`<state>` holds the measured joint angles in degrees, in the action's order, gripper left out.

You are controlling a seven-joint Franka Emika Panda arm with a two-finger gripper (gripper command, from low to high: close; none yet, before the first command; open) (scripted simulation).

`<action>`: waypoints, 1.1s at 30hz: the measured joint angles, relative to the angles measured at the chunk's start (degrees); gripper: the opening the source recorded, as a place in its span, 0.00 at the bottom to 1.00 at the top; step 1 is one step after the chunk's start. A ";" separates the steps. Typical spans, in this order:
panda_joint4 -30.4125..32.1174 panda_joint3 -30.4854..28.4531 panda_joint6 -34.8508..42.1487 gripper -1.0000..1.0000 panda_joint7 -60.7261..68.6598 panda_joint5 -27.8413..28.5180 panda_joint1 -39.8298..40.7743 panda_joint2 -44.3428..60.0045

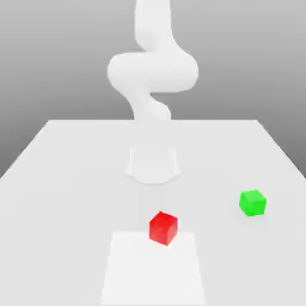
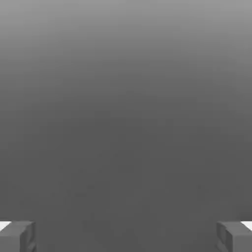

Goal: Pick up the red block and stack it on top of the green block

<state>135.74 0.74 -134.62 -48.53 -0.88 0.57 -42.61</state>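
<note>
1. Standing on the white table (image 1: 72, 179), the arm's round base (image 1: 153, 165) is my landmark; the white arm (image 1: 152, 72) curls up from it and out past the top of the exterior view
2. The red block (image 1: 163, 228) sits in front of the base, nearer the camera, resting flat on the table at the far edge of a paler square patch (image 1: 152, 269)
3. The green block (image 1: 253, 202) lies off toward the exterior view's right of the base, also nearer the camera, well apart from the red block
4. Both cubes rest on the table by themselves, with nothing touching either one
5. In the hand view the gripper (image 2: 126, 236) has its two grey fingertips (image 2: 17, 236) spread wide apart, with plain grey background between them and nothing held
</note>
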 joint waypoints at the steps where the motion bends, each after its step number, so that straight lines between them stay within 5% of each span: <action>1: 1.91 0.40 -1.38 0.50 -1.33 -0.42 0.27 1.60; 16: 31.50 8.98 -23.47 0.50 -24.62 -4.52 3.76 27.86; 20: 34.04 9.20 -34.07 0.50 -31.68 0.17 5.06 41.11; 24: 33.09 2.81 -41.50 0.50 -36.65 6.78 0.23 49.90; 25: 32.89 1.46 -42.81 0.00 -37.00 7.21 -1.05 51.42; 33: 33.09 2.11 -41.81 0.00 -36.51 6.53 -0.63 50.16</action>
<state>168.82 2.84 -176.43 -85.04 5.65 -0.06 7.55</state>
